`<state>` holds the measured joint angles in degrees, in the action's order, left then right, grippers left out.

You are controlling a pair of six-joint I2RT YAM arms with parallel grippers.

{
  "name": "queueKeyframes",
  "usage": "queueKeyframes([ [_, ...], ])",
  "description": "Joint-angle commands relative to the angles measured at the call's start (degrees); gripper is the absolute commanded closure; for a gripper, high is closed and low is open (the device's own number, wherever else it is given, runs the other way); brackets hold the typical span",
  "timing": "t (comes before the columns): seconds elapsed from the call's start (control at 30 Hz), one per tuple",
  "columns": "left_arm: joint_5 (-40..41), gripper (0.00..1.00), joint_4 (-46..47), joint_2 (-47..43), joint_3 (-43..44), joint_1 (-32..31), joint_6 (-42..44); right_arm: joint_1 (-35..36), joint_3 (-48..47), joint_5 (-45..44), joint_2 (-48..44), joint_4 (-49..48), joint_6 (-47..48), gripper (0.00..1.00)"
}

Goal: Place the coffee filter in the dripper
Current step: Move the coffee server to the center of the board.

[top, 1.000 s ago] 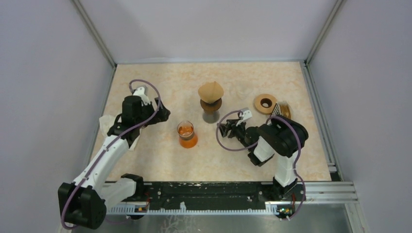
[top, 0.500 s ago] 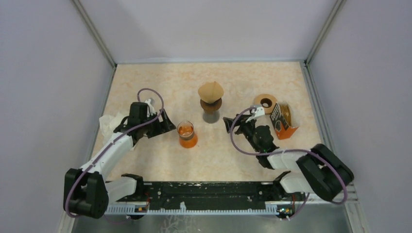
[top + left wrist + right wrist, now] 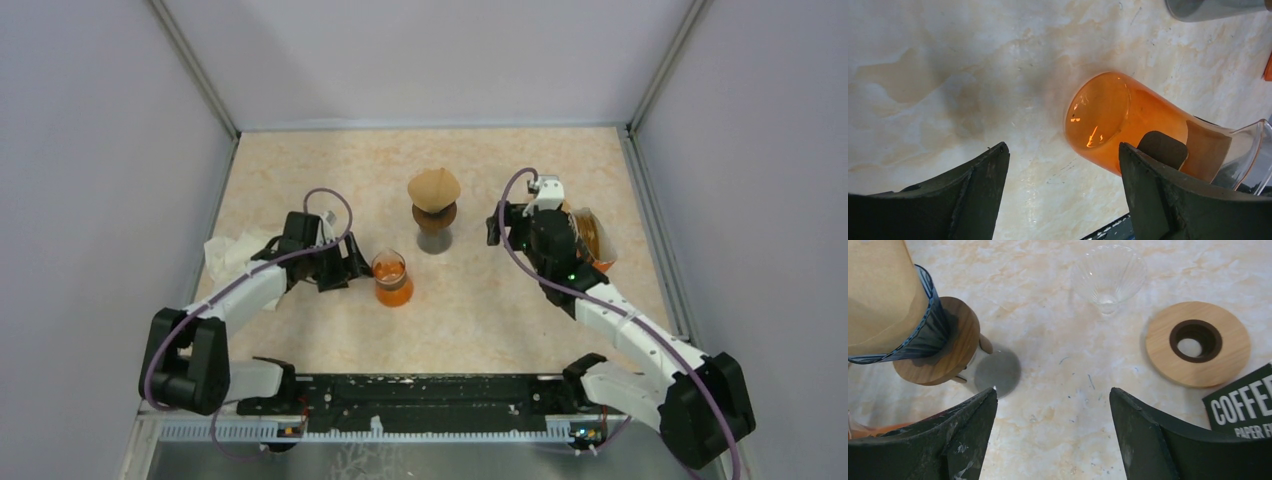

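Coffee filter upper centre, cone in dripper. Left gripper wide, empty, by orange carafe. Right gripper wide, empty. Probably best: seat paper flush, avoid tipping stand.

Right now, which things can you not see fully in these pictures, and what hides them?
Wooden ring: top view, hidden under the right arm.
Filter box: right wrist view, label cut by the edge.
Paper filter: right wrist view, top cut off by the edge.
Orange carafe: left wrist view, partly behind a finger of the left claw.
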<state>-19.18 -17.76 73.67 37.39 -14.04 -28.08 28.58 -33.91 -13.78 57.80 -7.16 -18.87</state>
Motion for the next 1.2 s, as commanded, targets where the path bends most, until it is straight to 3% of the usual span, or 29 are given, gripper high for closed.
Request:
queueKeyframes([
  [0.0, -2.76, 0.15, 3.33, 0.72, 0.96, -3.18, -2.48, -1.13, -6.54, -2.56, 1.2, 11.55, 3.35, 0.16],
  [0.57, 1.54, 0.15, 10.19, 4.73, 0.76, -17.2, -9.27, -8.14, -15.82, 0.97, 11.72, 15.48, 5.65, 0.15],
  [0.77, 3.15, 0.14, 9.69, 3.68, 0.15, -18.82, -9.1, -11.02, -18.6, 3.47, 17.08, 15.06, 5.43, 0.15],
  [1.17, 16.55, 0.09, -0.67, -6.76, 3.65, -15.82, -0.6, -14.84, -24.71, 5.37, 27.33, 15.91, 5.61, 0.15],
])
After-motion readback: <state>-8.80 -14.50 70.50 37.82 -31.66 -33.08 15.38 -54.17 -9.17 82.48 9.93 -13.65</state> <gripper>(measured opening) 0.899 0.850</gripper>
